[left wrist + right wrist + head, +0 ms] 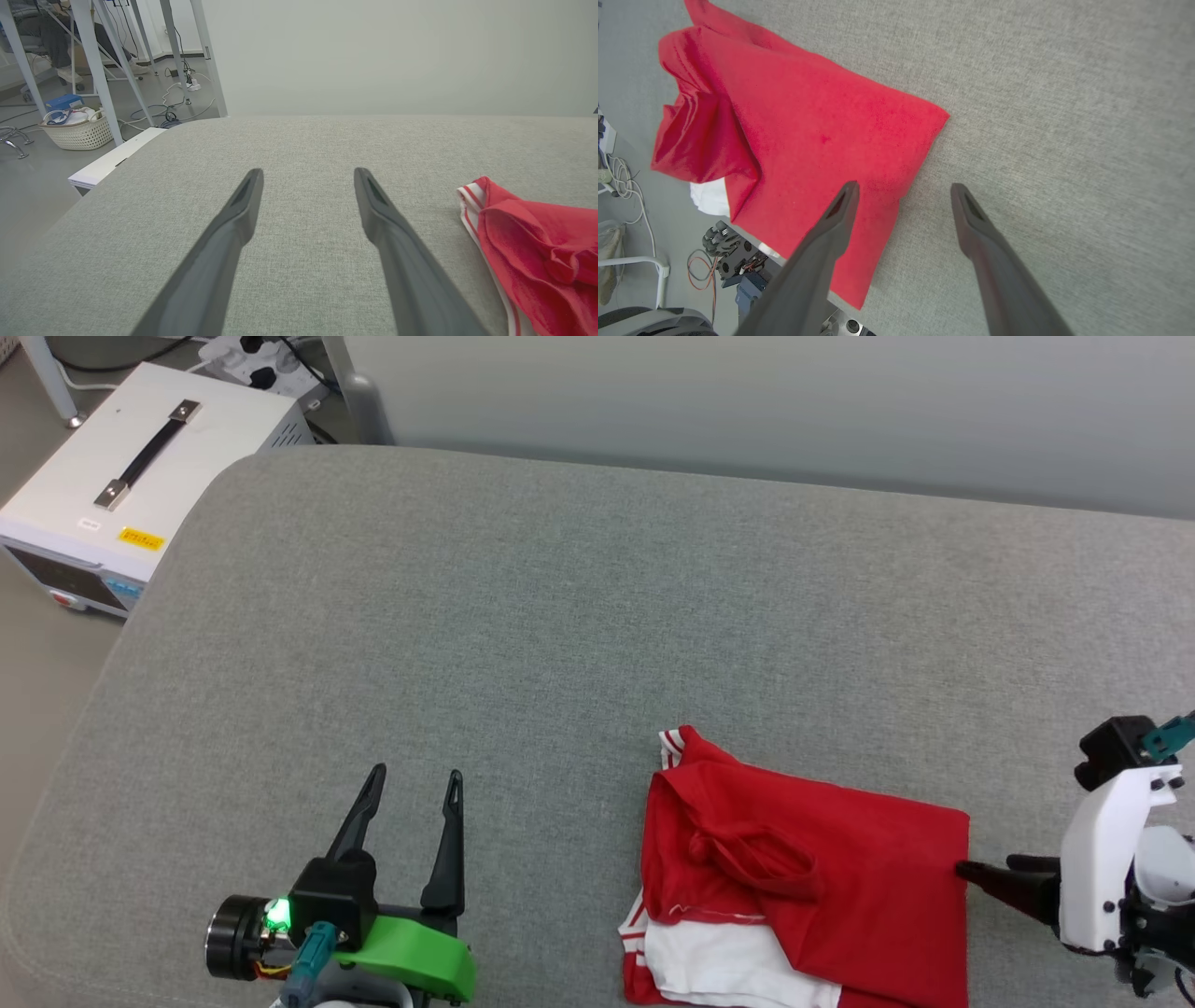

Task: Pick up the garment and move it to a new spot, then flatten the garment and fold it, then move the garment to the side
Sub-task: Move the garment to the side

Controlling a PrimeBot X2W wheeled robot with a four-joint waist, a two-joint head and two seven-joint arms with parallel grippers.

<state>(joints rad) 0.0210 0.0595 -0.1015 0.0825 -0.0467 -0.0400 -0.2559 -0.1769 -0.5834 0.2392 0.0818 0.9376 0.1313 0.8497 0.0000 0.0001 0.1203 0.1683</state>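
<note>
- Red jersey-cloth shirt with white sleeves and red-and-white striped trim (812,877) lies folded into a rough rectangle on the grey woven upholstered cushion (560,616). It sits directly ahead of your right pincer (990,870) and well off to the right of your left pincer (415,773).
- Your right pincer (903,186) stands wide and holds nothing. From its own wrist you see one finger (831,224) over the shirt's (822,140) plain red edge and the other over bare cushion, so the jaws straddle that edge. You cannot tell whether the finger touches the cloth.
- Your left pincer (308,172) is spread just as wide and is empty, hanging over bare cushion. The shirt's (537,252) striped-trim end lies to the right of its fingertips, apart from them.
- The folded shirt's long axis runs roughly sideways, from the trimmed end on the left pincer's side to the plain edge at the right pincer's tips. Your right pincer therefore points almost straight along it.
- The fold looks finished, so what probably remains is shifting the shirt aside. Your right arm is clearly the nearer one and is already lined up on an edge.
- The top layer is rumpled toward the collar end, farthest from the right pincer. Dragging by one edge alone could open the fold, so judge whether the left pincer should come across to steady that end.
- The shirt's near side seems to reach the cushion's front edge below the right pincer, so mind that it does not slide off.
</note>
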